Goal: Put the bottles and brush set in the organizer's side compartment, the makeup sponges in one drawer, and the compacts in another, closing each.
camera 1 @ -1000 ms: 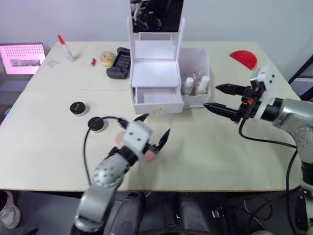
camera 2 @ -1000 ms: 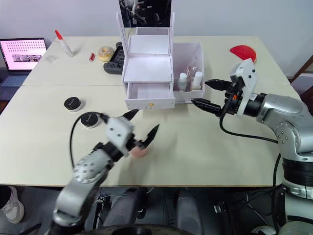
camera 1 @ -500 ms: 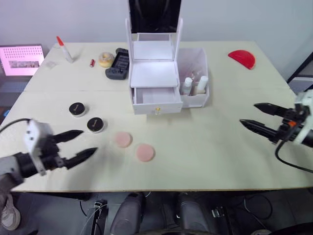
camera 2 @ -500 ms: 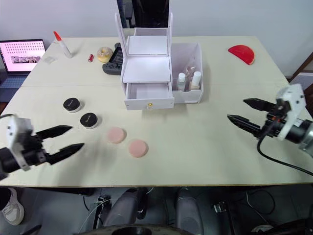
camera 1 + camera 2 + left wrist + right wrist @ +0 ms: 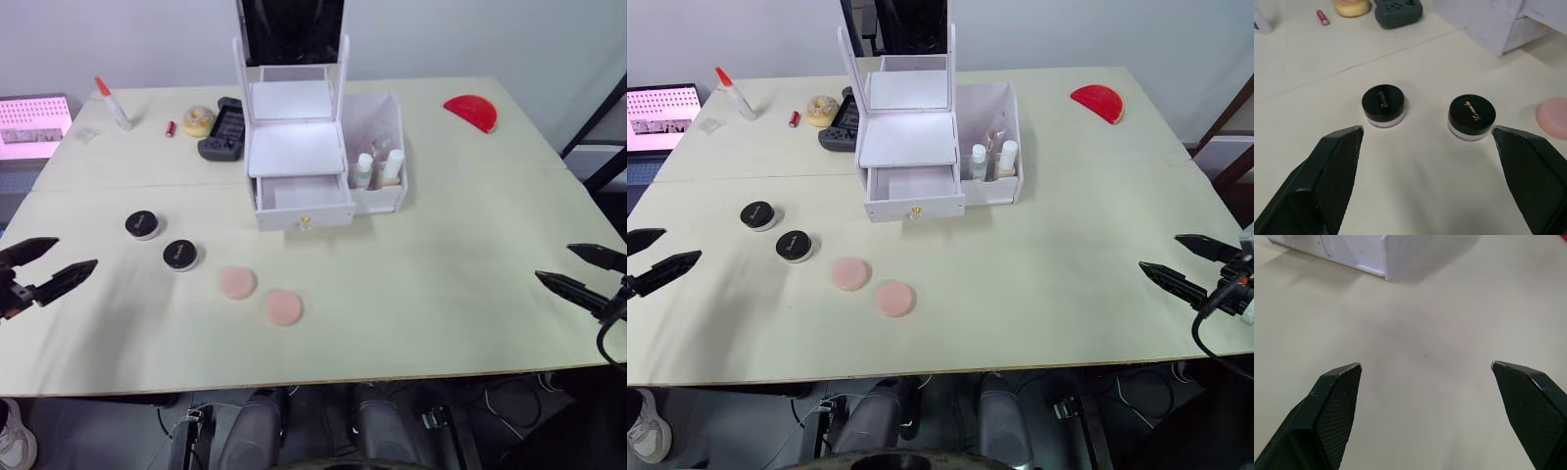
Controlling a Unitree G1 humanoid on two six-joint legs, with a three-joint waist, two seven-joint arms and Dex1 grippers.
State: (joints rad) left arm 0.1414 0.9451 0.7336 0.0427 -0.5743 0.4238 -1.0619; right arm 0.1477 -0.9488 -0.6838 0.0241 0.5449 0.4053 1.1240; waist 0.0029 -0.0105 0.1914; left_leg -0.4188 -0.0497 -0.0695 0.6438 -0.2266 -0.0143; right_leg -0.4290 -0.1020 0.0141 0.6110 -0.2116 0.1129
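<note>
The white organizer is seen at the table's far middle, its lower drawer pulled open and bottles standing in the side compartment. Two black-lidded compacts and two pink makeup sponges are laid in front, to its left. The left gripper and right gripper are held wide open and empty at opposite table edges.
</note>
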